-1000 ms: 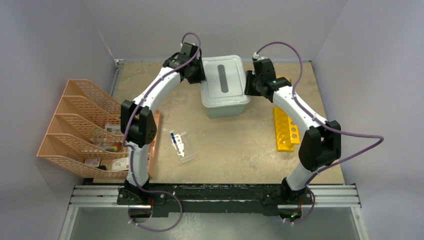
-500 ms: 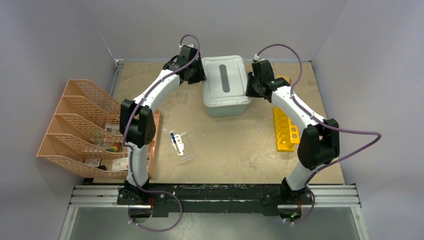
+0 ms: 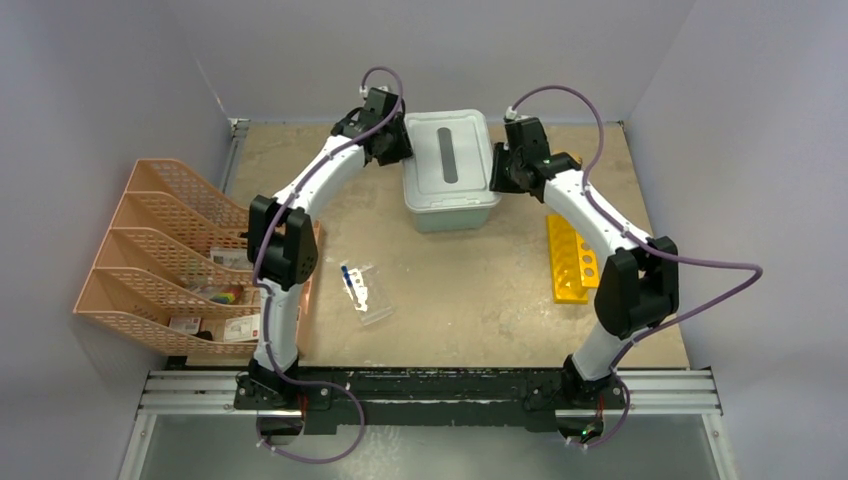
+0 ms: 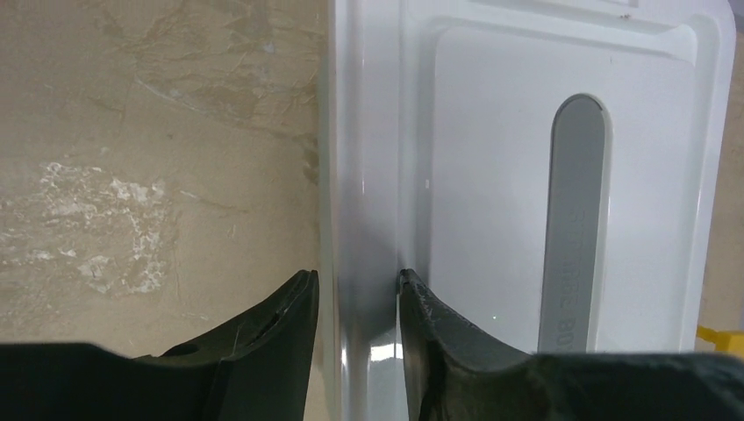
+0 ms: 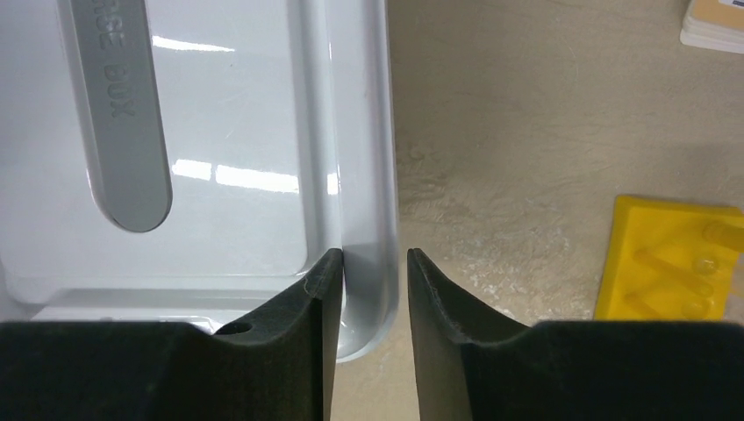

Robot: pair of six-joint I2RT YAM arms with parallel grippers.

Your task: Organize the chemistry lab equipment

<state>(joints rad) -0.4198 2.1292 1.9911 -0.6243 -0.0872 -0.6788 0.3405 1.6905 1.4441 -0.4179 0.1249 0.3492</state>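
Item: white storage box [image 3: 450,175], far centre of the bench [image 3: 480,300]. Left end effector [image 4: 357,281] and right end effector [image 5: 373,259] each pinch its lid rim. I judge it light, stiff, slick plastic, so opposite rims suit. Blue-capped tubes [image 3: 346,275] lie near-left.

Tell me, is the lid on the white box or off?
On. From above, the flat lid with its grey handle strip covers the whole top of the white box, and nothing inside shows.
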